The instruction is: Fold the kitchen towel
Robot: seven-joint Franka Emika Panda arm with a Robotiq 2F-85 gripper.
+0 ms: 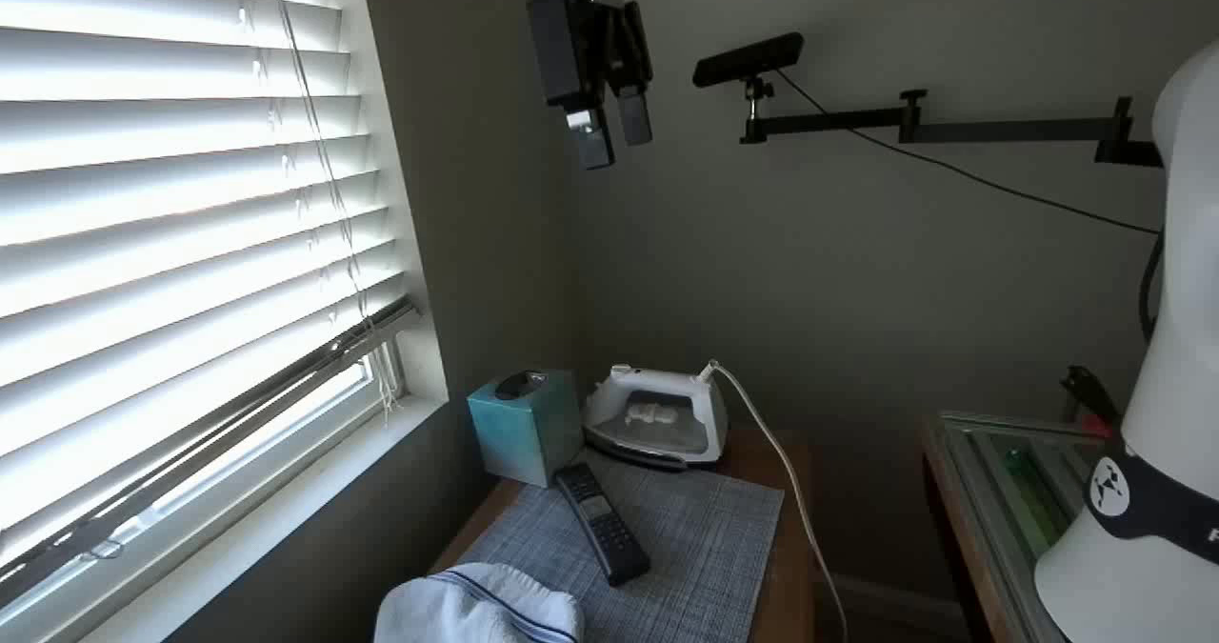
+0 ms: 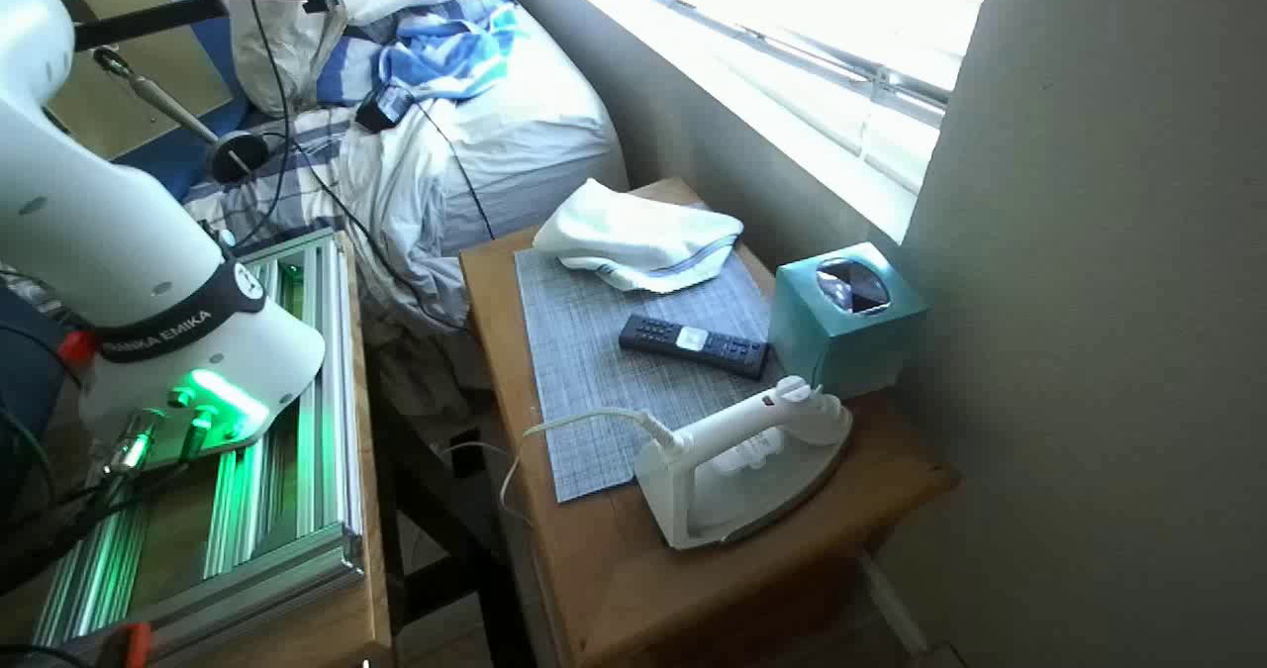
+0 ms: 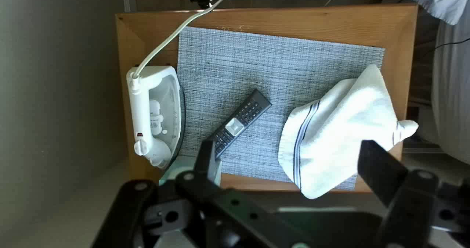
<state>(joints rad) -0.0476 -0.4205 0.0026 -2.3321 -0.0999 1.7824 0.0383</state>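
Observation:
The kitchen towel is a white cloth with dark blue stripes, rumpled on the grey mat. It shows in both exterior views [image 1: 481,610] [image 2: 633,238], cut off by the lower edge in one, and in the wrist view [image 3: 339,137]. There, one corner hangs past the table edge near the window side and a small end sticks out over the short edge. My gripper [image 1: 616,135] is high above the table, pointing down and touching nothing. In the wrist view its fingers [image 3: 290,160] are wide apart and empty, with the towel far below. It is out of frame in an exterior view.
A black remote [image 3: 235,126] lies on the mat [image 3: 279,64] beside the towel. A white iron [image 2: 742,470] with a cord and a teal tissue box [image 2: 846,322] stand at the table's other end. The window sill [image 1: 286,519] and wall border the wooden table [image 2: 614,589].

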